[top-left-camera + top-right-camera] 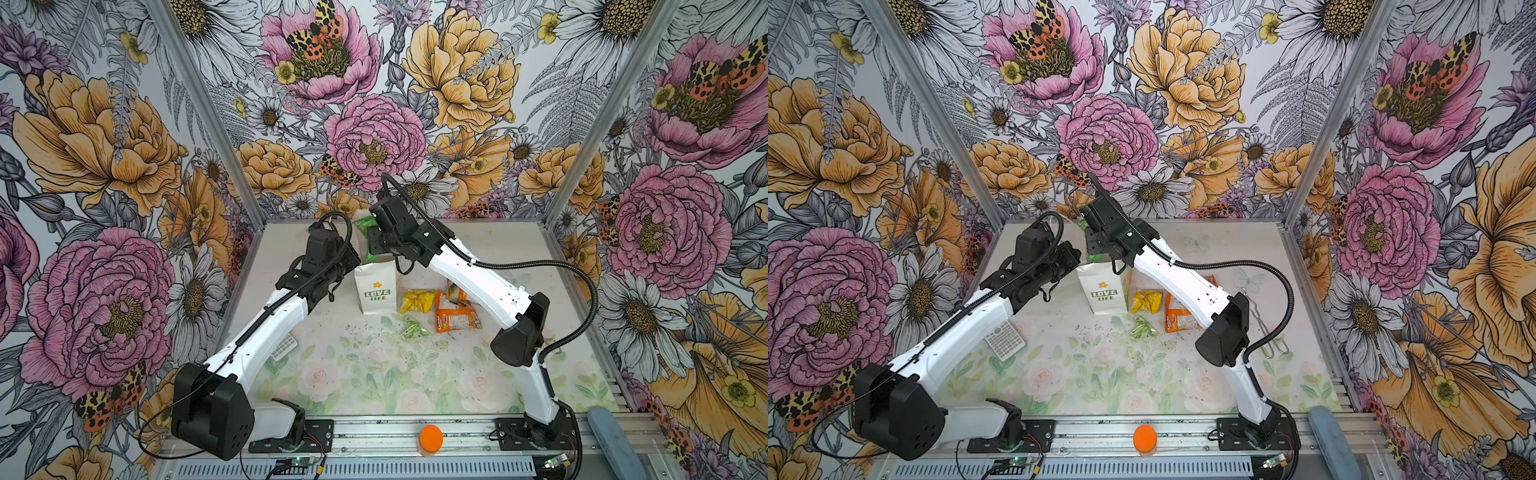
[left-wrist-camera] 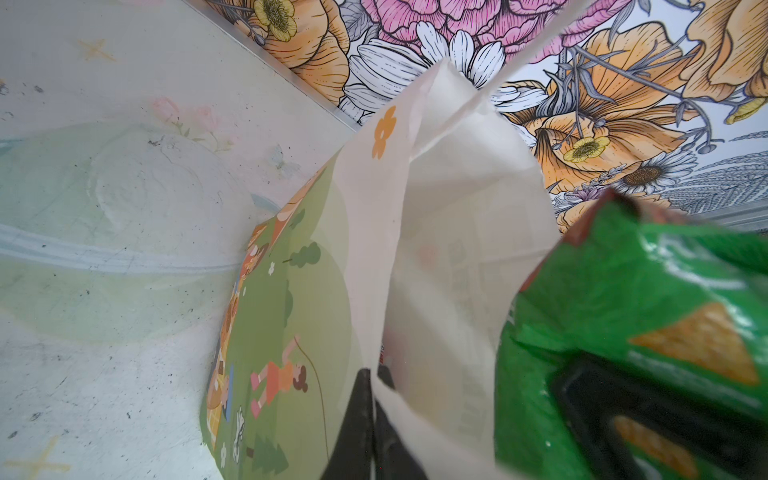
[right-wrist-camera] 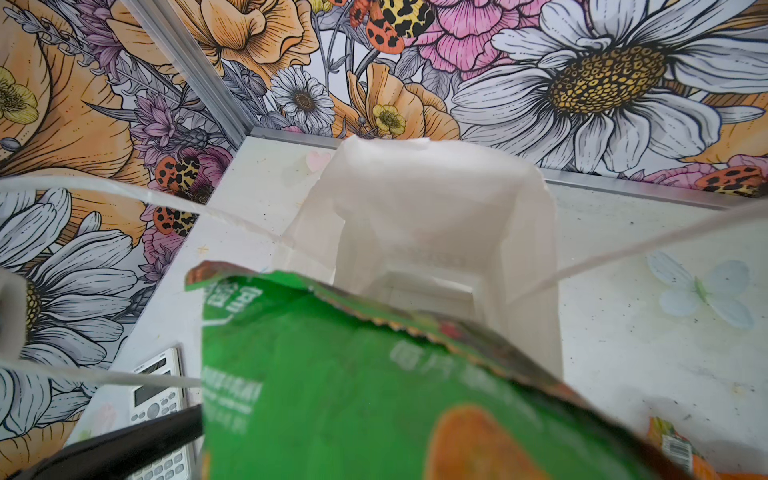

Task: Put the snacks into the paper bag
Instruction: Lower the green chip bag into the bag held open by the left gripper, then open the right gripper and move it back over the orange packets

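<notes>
The white "LOVE LIFE" paper bag (image 1: 376, 291) (image 1: 1105, 291) stands upright at the back middle of the table. My left gripper (image 1: 355, 265) (image 2: 374, 374) is shut on the bag's left rim (image 2: 449, 249), and the mouth stands open. My right gripper (image 1: 374, 243) (image 1: 1094, 245) is over the open mouth (image 3: 436, 208), part open, holding the bright green packet (image 1: 365, 225) (image 2: 623, 291) (image 3: 353, 395), which hides its jaws in the right wrist view. On the table right of the bag lie a yellow packet (image 1: 417, 300), two orange packets (image 1: 455, 318) (image 1: 457, 293) and a small pale green one (image 1: 413, 328).
A white calculator (image 1: 1005, 338) (image 3: 158, 407) lies under my left arm. An orange-lidded jar (image 1: 430, 438) stands on the front rail. Metal wire tongs (image 1: 1271, 340) lie by my right arm. A blue-grey pad (image 1: 615, 440) rests at the front right. Flowered walls close three sides.
</notes>
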